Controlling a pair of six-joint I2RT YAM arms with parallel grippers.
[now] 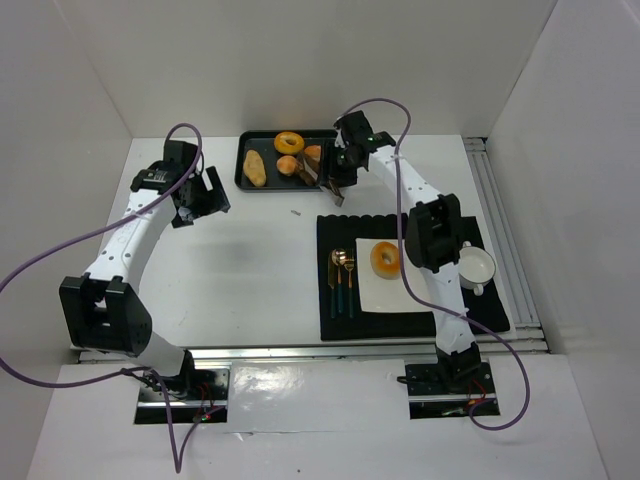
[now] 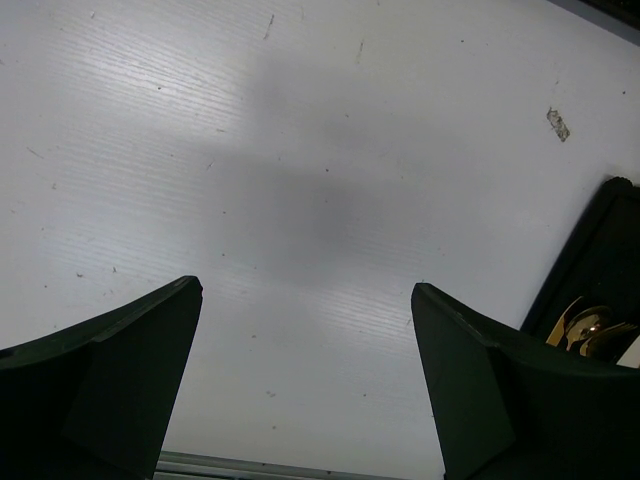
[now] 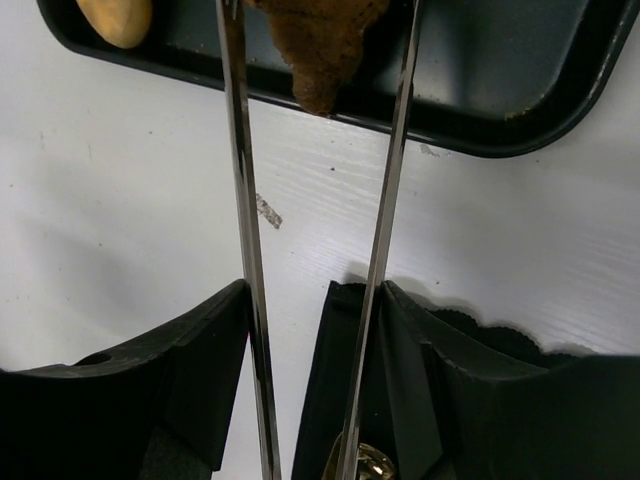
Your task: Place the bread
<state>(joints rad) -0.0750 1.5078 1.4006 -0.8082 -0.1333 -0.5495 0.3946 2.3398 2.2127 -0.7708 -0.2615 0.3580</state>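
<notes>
A black tray (image 1: 246, 183) at the back holds an oval loaf (image 1: 254, 168), a ring-shaped bread (image 1: 289, 142), a small bun (image 1: 287, 165) and a brown bread piece (image 1: 312, 155). My right gripper (image 1: 340, 165) is part open around metal tongs (image 3: 240, 180). The tong blades reach over the tray's near rim (image 3: 480, 120), with the brown bread piece (image 3: 320, 40) between their tips. My right gripper (image 3: 312, 290) hangs over the table next to the tray. My left gripper (image 1: 205, 195) is open and empty over bare table, as the left wrist view (image 2: 305, 290) shows.
A black placemat (image 1: 420, 320) at the right carries a white plate (image 1: 375, 290) with a glazed ring bread (image 1: 385, 260), gold cutlery (image 1: 343, 275) and a white cup (image 1: 477, 267). A small scrap (image 3: 268, 210) lies on the table near the tray.
</notes>
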